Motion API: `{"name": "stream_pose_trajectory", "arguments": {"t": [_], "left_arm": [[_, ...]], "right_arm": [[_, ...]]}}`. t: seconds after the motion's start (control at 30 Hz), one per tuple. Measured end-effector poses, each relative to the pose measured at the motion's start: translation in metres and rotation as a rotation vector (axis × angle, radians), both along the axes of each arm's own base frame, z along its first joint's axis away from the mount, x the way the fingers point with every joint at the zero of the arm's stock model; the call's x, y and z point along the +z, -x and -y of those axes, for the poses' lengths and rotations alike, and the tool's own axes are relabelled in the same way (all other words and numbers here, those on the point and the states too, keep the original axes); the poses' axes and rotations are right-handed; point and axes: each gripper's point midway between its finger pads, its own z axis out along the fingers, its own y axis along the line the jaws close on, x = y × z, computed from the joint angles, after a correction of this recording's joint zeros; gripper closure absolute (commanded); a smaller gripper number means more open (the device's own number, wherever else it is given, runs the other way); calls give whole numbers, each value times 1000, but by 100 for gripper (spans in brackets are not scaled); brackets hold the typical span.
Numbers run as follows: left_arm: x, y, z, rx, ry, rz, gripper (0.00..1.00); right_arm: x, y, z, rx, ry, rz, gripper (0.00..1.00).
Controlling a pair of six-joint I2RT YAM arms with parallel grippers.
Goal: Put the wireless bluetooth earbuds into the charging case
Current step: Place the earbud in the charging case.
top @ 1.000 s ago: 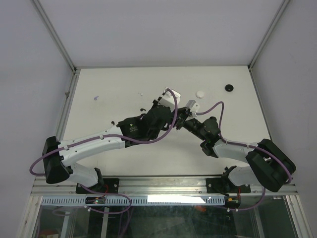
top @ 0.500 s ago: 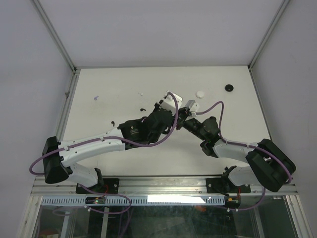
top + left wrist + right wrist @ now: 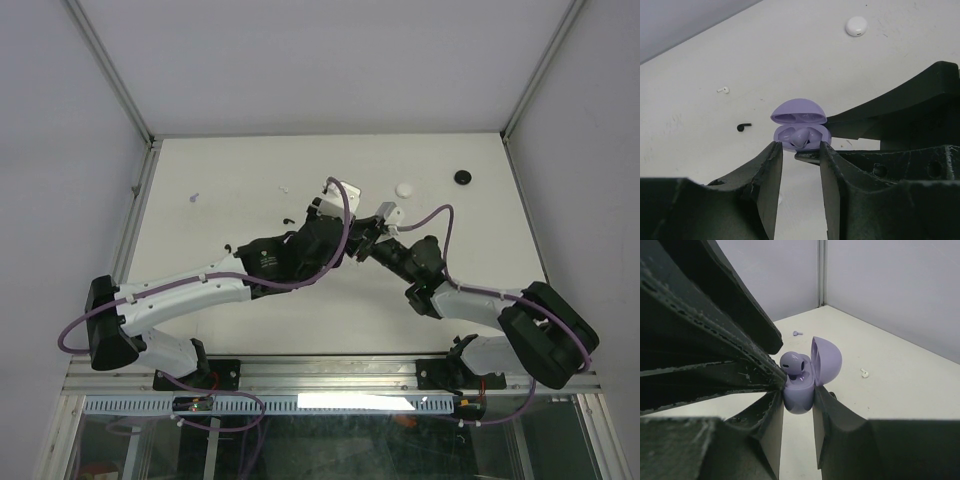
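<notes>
My right gripper (image 3: 799,399) is shut on an open purple charging case (image 3: 800,392), held above the table with its lid (image 3: 827,359) up. A purple earbud (image 3: 794,364) stands in one socket, its head above the rim. My left gripper (image 3: 799,154) is open and empty, with its fingertips (image 3: 774,160) right at the case (image 3: 801,136); one tip touches the case's side in the right wrist view. In the top view both grippers meet at mid-table (image 3: 362,238) and the case is hidden there.
A white earbud (image 3: 723,90) and a black earbud (image 3: 743,127) lie on the table beyond the case. A purple earbud (image 3: 194,197) lies far left. A white puck (image 3: 404,188) and a black puck (image 3: 463,177) sit at the back right.
My left wrist shifted slightly right, then back up and left, staying at the case. The right arm has held still with the case.
</notes>
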Motion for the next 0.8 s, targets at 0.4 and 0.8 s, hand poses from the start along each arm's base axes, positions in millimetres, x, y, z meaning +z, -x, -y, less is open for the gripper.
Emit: {"name": "stream_pose_trajectory", "arguments": {"t": [0.4,0.8], "left_arm": [[33,4,-4,-59,198,-80,36],[50,-11,-21,-74,344,-146,17]], "right_arm": [[11,0,4,-17,-26,21,100],[11,1,5,-16,-31,16,100]]}}
